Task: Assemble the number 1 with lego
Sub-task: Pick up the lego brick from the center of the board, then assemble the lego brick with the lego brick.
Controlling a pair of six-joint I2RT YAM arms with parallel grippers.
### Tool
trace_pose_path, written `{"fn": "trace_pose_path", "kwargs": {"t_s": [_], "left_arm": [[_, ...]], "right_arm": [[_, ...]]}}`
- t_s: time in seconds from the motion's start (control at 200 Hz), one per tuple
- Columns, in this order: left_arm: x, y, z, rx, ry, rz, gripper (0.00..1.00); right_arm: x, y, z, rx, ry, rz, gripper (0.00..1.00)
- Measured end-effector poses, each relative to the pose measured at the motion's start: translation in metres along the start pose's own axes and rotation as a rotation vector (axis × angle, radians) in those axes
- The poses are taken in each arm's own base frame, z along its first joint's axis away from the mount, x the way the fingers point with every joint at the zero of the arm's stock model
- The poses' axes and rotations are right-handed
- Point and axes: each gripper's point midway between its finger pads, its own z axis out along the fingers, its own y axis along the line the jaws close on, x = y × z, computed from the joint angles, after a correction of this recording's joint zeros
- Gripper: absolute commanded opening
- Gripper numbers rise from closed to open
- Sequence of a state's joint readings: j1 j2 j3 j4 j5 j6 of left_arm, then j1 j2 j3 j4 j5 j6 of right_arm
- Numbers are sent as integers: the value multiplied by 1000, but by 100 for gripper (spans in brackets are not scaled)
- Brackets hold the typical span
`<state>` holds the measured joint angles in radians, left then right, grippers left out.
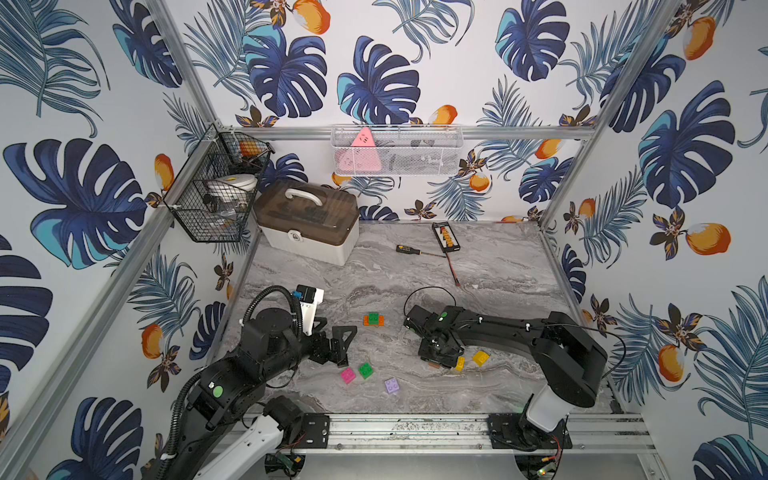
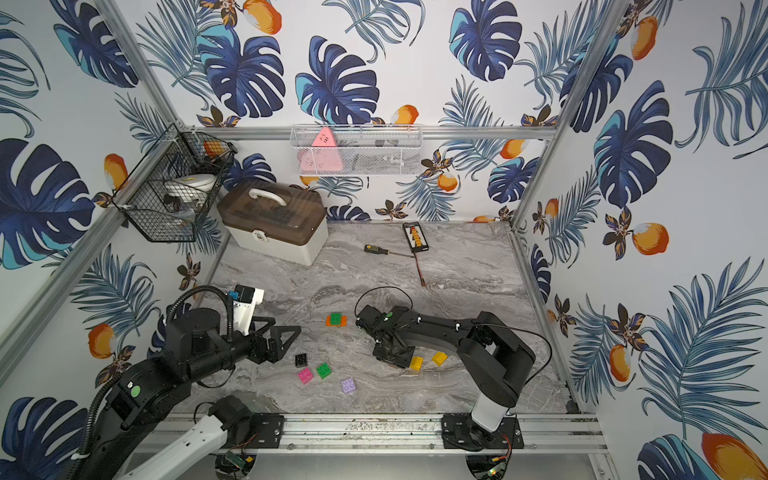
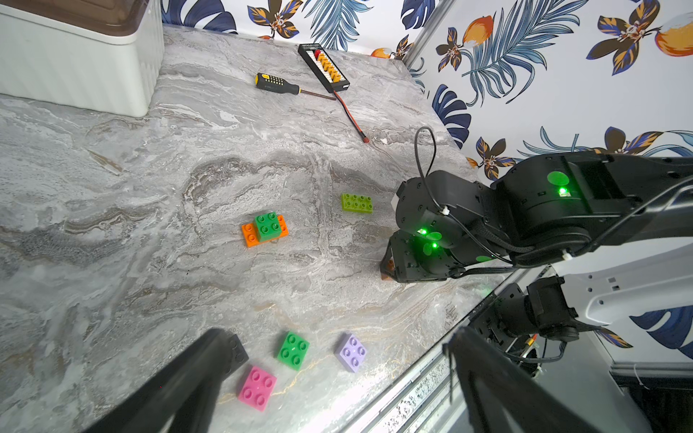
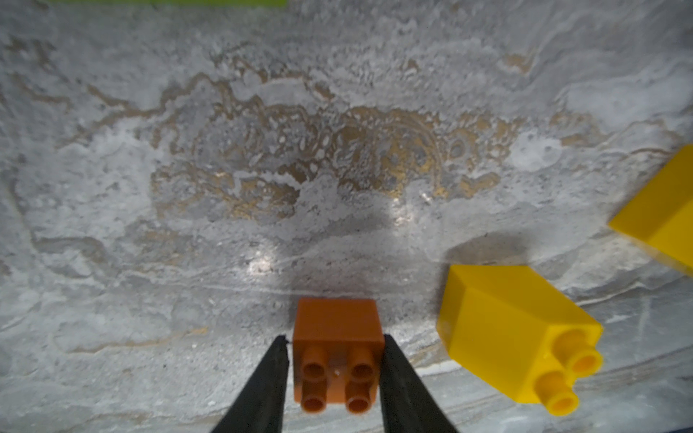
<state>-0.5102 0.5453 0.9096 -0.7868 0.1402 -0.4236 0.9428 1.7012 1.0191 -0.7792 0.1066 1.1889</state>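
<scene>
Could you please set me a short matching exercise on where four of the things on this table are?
Things:
1. brown brick
2. long orange brick
3. screwdriver
4. lilac brick

Places:
A. beside the black-and-orange board
B. loose, nearest the front rail
C. between the fingers of the right claw
D. under a green brick

Pairs: 1-C, 2-D, 3-A, 4-B.

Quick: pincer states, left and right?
Left pincer: open, empty.
Right pincer: jaws flank the brown brick; whether it is gripped cannot be told.
</scene>
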Motion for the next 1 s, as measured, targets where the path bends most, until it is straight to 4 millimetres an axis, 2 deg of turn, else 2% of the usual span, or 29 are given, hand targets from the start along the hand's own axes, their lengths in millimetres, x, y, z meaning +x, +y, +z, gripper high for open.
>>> {"fn": "trace_pose_path", "kwargs": {"t_s": [0.22, 0.375, 0.56, 0.746, 0.881, 1.001], "left_arm": [[-1, 1, -1, -5, -6, 0, 99], [-1, 1, -2, -5, -9, 0, 99], [-1, 1, -2, -7, -12, 1, 99], [-2, 2, -4, -8, -21, 2, 99], [-1, 6, -9, -19, -57, 5, 99], [-2, 6, -14, -11, -98, 9, 99]], "right_arm": [[-4, 6, -6, -13, -13, -9, 27], [-11, 24, -24, -44, -31, -59, 24], [-27, 68, -53, -94, -63, -164, 22], [-51, 120, -76, -107, -126, -281, 23], [-66, 157, -77, -99, -154, -366, 23], [-74, 180, -72, -89, -162, -421, 23]]}}
